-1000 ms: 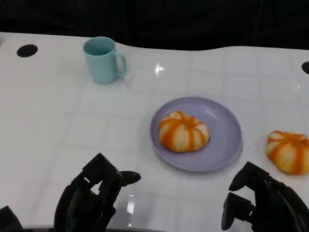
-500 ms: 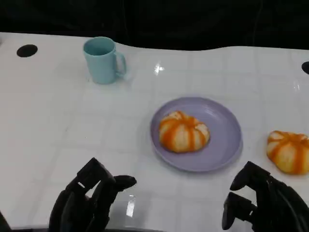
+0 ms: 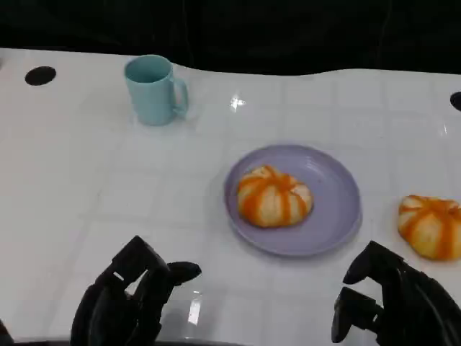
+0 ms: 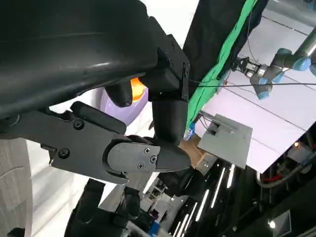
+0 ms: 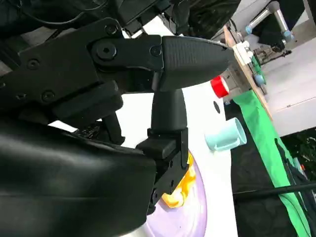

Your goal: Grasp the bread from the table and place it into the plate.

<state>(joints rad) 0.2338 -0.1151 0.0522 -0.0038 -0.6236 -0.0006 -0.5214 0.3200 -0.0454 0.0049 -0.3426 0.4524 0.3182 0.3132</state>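
The round orange-and-cream striped bread bun [image 3: 431,226] that the task concerns lies on the white tiled counter [image 3: 86,180] at the far right of the scene, just right of the lilac round plate [image 3: 337,191] and apart from its rim. A second, similar striped bun [image 3: 274,196] already sits inside the plate, left of its centre.

The bread on the counter looks light and soft, with a domed top and ridged segments. It would probably dent under a hard squeeze and is unlikely to slip. A gentle hold from above, with fingers wrapped around its widest sides, seems the best grasp. The free room in the plate is on its right half.

The black right hand [image 3: 392,306] hangs low at the near right, close to the bread but not touching it, fingers nearly closed and holding nothing. The black left hand [image 3: 133,299] is at the near left, also empty, its fingers loosely spread above the counter.

The head view gives the whole layout, including a pale turquoise ceramic mug [image 3: 153,89] far left and well away from the plate. The right wrist view adds the side-on relation of that hand to the plate and shows a red cylindrical object [image 5: 220,87] beyond the mug. The left wrist view shows a sliver of plate and bun behind its fingers, plus room clutter beyond the counter.
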